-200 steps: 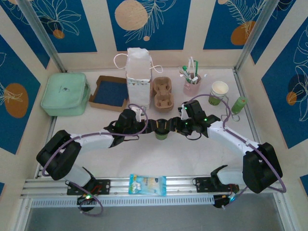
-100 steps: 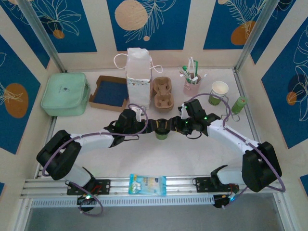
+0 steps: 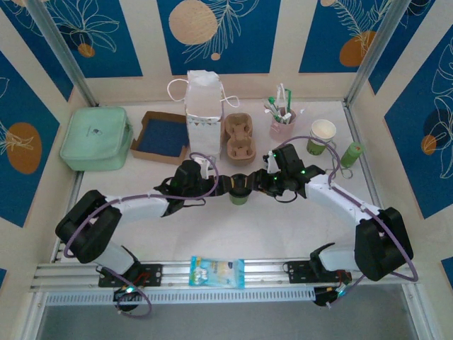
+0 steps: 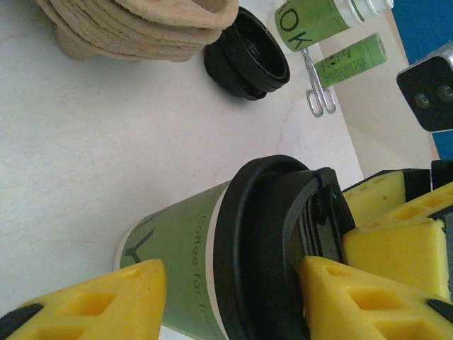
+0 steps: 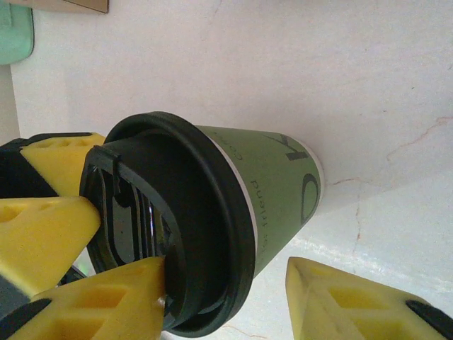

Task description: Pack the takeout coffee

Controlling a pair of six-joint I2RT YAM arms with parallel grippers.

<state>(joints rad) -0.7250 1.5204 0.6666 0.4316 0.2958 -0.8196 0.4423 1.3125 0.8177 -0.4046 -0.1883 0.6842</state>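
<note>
The takeout coffee (image 3: 238, 195) stands upright mid-table, green-walled with a black lid (image 4: 262, 248). My left gripper (image 3: 226, 185) reaches it from the left and is rolled on its side. One of its yellow fingers (image 4: 361, 297) rests against the lid's top. The other lies in front of the green wall near the base (image 4: 92, 301). My right gripper (image 3: 257, 185) comes from the right and is open. Its one finger (image 5: 106, 304) touches the lid top (image 5: 177, 227), while bare table shows between the other (image 5: 354, 304) and the cup wall.
Behind the cup are stacked pulp carriers (image 3: 239, 137), a stack of black lids (image 4: 248, 53), a white paper bag (image 3: 203, 106) and a brown tray (image 3: 161, 136). A mint case (image 3: 95, 138) sits far left. At right are the pink stirrer cup (image 3: 282, 126), a lidless cup (image 3: 322, 136) and a green tube (image 3: 352, 154).
My right gripper has shifted slightly left onto the cup's lid and its jaws have narrowed. The left arm and the cup have stayed still.
</note>
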